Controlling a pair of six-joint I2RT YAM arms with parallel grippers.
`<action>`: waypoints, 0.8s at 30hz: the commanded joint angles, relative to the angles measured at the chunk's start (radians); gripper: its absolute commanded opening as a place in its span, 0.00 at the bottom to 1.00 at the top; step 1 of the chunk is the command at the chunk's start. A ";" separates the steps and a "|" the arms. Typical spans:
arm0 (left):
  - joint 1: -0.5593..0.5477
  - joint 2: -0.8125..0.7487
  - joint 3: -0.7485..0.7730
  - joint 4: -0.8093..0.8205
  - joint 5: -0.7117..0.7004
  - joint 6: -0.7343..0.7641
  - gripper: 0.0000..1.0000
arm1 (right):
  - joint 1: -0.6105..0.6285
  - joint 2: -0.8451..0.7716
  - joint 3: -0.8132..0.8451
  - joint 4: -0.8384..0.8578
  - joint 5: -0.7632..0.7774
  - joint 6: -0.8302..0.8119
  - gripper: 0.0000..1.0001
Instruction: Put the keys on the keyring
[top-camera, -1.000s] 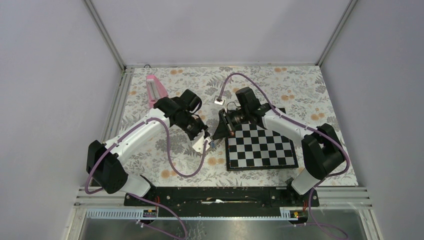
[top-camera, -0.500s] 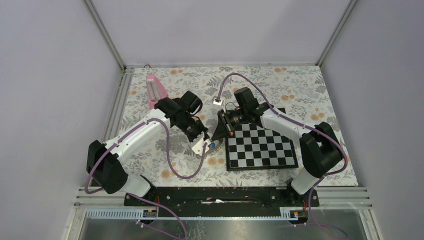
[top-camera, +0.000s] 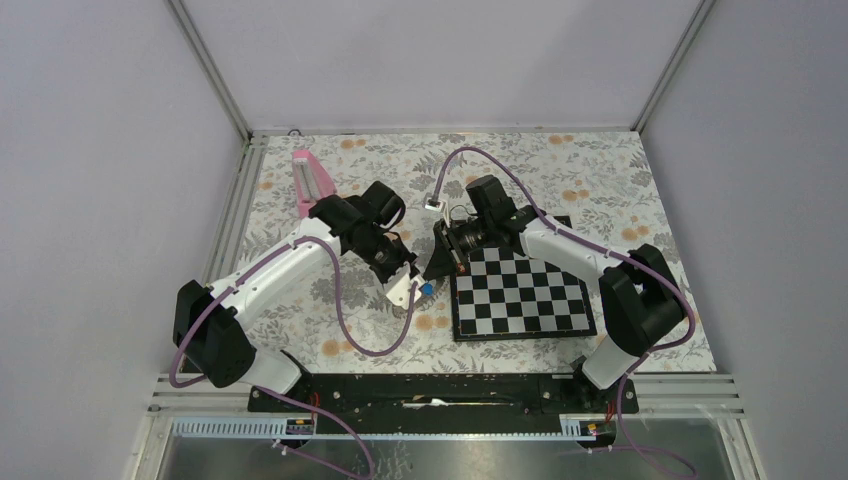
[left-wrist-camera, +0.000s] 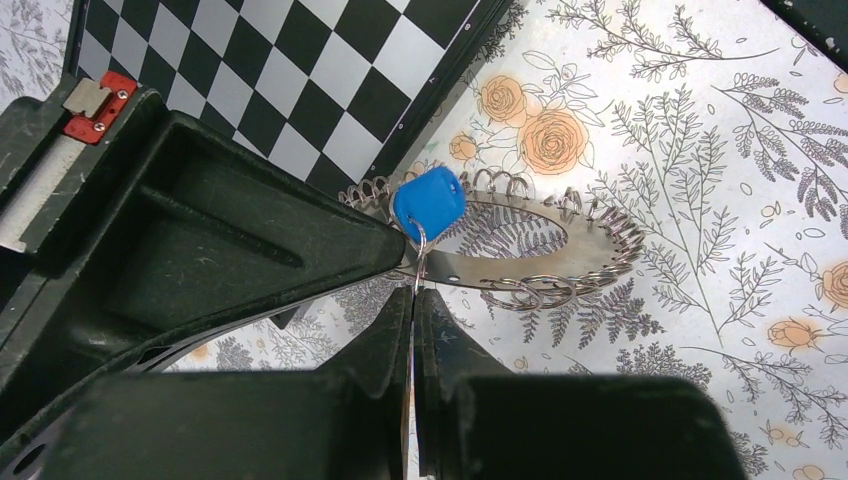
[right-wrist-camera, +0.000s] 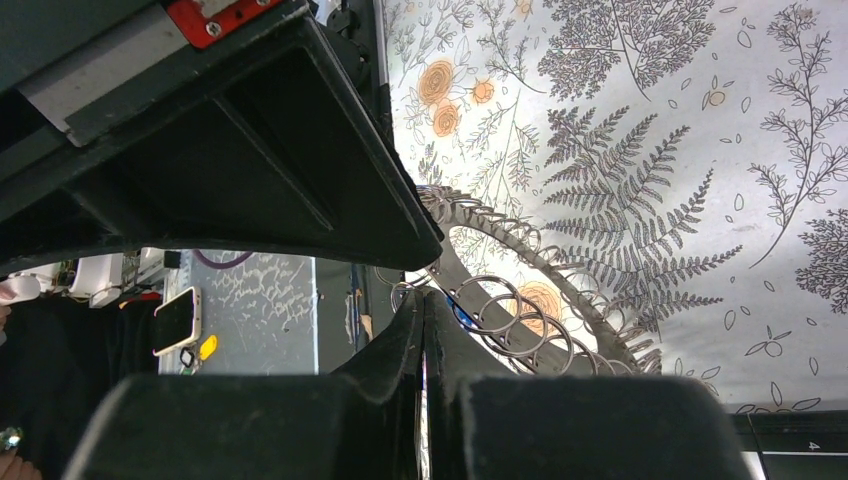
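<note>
The keyring (left-wrist-camera: 560, 262), a flat metal ring edged with several small wire rings, hangs above the flowered cloth between my two grippers. My left gripper (left-wrist-camera: 413, 296) is shut on a thin wire ring that runs up to the blue head of the key (left-wrist-camera: 428, 202); the key's blade is hidden. My right gripper (right-wrist-camera: 422, 296) is shut on the edge of the keyring (right-wrist-camera: 608, 322). From above, the left gripper (top-camera: 410, 286) and the right gripper (top-camera: 433, 270) meet tip to tip. The blue key (top-camera: 427, 288) shows between them.
A chessboard (top-camera: 520, 292) lies just right of the grippers, its corner close under the keyring (left-wrist-camera: 300, 70). A pink object (top-camera: 312, 182) lies at the back left. Aluminium frame rails run along the left and back edges of the cloth.
Both grippers have stayed shut and tip to tip. The right wrist has crept slightly down, and the blue key head shows a little more from above.
</note>
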 joint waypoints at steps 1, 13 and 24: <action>-0.010 -0.023 0.009 0.062 0.054 -0.045 0.00 | 0.011 -0.022 0.024 -0.008 0.074 -0.040 0.00; -0.010 -0.024 0.007 0.150 0.047 -0.204 0.00 | 0.012 -0.049 0.009 0.005 0.111 -0.042 0.00; -0.001 -0.045 -0.025 0.235 0.079 -0.322 0.00 | 0.011 -0.069 -0.004 0.009 0.132 -0.051 0.00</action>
